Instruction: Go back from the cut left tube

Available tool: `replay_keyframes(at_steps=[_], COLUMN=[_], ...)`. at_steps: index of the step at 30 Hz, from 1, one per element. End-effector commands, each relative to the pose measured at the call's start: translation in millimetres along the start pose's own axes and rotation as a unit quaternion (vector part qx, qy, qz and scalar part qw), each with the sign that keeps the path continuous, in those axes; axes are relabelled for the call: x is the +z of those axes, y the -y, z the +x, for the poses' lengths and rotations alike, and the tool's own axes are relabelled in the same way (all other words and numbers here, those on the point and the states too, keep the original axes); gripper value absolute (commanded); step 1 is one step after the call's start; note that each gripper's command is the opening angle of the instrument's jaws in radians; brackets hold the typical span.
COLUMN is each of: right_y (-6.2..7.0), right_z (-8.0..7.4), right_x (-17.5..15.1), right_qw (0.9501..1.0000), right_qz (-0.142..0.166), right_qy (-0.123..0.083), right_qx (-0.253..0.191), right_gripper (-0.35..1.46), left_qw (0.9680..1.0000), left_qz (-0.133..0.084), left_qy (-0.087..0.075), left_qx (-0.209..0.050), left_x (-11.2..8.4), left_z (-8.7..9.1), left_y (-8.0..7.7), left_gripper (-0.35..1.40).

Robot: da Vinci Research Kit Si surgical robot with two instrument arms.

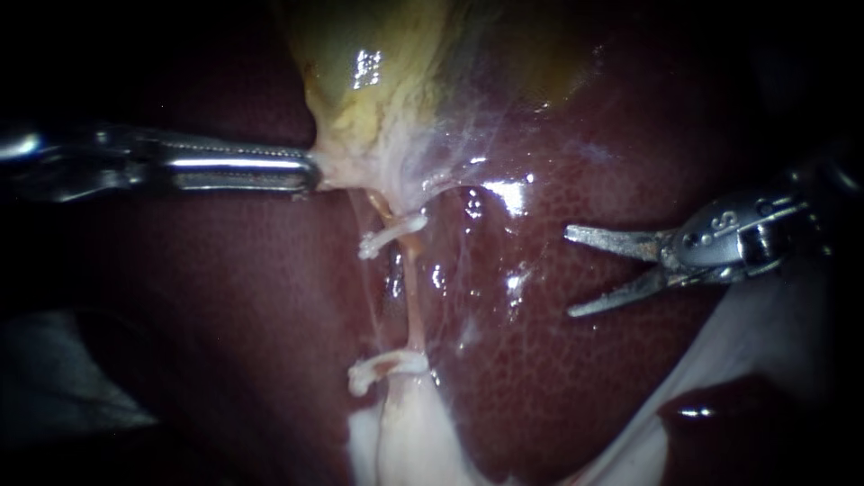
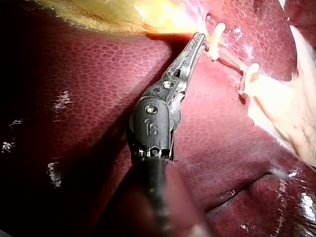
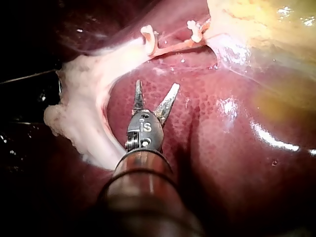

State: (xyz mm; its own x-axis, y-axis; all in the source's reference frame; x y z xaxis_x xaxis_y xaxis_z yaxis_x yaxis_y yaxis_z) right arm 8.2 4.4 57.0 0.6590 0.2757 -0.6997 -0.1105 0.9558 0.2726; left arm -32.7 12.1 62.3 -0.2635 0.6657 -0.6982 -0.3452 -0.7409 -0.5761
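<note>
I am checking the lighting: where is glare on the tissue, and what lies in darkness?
Endoscope view: glare on the gallbladder and the liver, corners dark. Left wrist view: gallbladder overlit. Right wrist view: bright streak on the liver.

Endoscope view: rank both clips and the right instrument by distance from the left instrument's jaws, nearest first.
1. Upper clip, just below and right of the left instrument.
2. Lower clip, farther down.
3. Right instrument, far right over the liver, jaws open.
</note>
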Motion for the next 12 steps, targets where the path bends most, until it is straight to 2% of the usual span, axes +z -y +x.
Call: replay_keyframes(at_steps=[1,9,12], right_y=[0.0,0.0,0.1], right_z=[-0.1,-0.1,0.2], right_x=[0.0,0.1,0.7], right_qw=[1.0000,1.0000,0.9998], right_qz=[0.000,0.002,0.018], right_qy=[0.001,0.001,-0.006], right_qx=[0.000,0.000,0.000], right_gripper=[1.45,1.45,1.45], left_qw=[1.0000,1.0000,1.0000], left_qz=[-0.001,-0.001,-0.002], left_qy=[0.000,0.002,0.002], left_qx=[0.000,0.000,-0.001], left_x=[0.2,0.1,-0.2], left_z=[-0.1,0.0,0.1], left_y=[-0.1,0.0,0.0], left_gripper=[-0.35,-0.35,-0.35])
